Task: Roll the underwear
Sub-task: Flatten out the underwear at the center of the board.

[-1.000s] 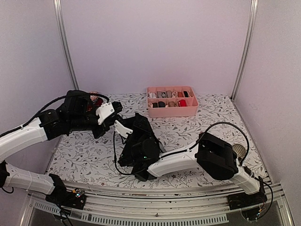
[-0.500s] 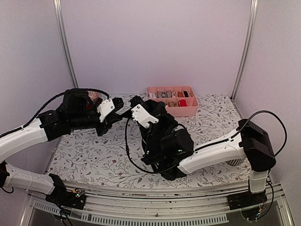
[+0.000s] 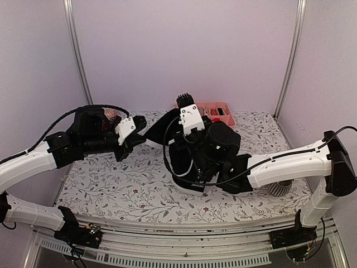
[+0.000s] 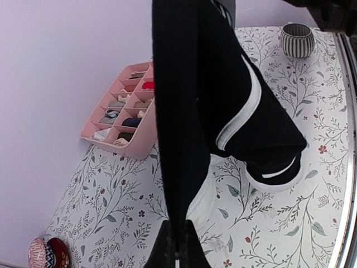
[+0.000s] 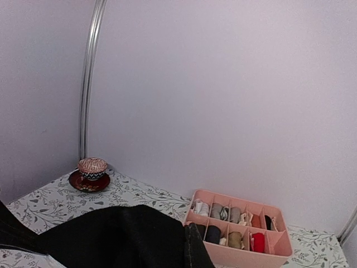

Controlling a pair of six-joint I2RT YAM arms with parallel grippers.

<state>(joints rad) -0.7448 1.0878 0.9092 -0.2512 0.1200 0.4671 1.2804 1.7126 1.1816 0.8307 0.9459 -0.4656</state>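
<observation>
Right end effector point(image 5: 192, 248), now higher, and left end effector point(image 4: 176, 249) pinch stretched black underwear point(image 4: 189, 111).

white arms point(image 3: 290, 162), black joints point(image 3: 218, 149), black cables point(image 3: 66, 117)

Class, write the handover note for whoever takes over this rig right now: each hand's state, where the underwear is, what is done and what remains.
Left hand: shut on an edge of the underwear.
Right hand: shut on the same underwear.
Position: one black pair with white trim, held up off the table, hanging between the two hands. A second pair cannot be made out.
Done: the pair is picked up; nothing is rolled.
Left: probably lay it flat on the table, then roll it.
</observation>
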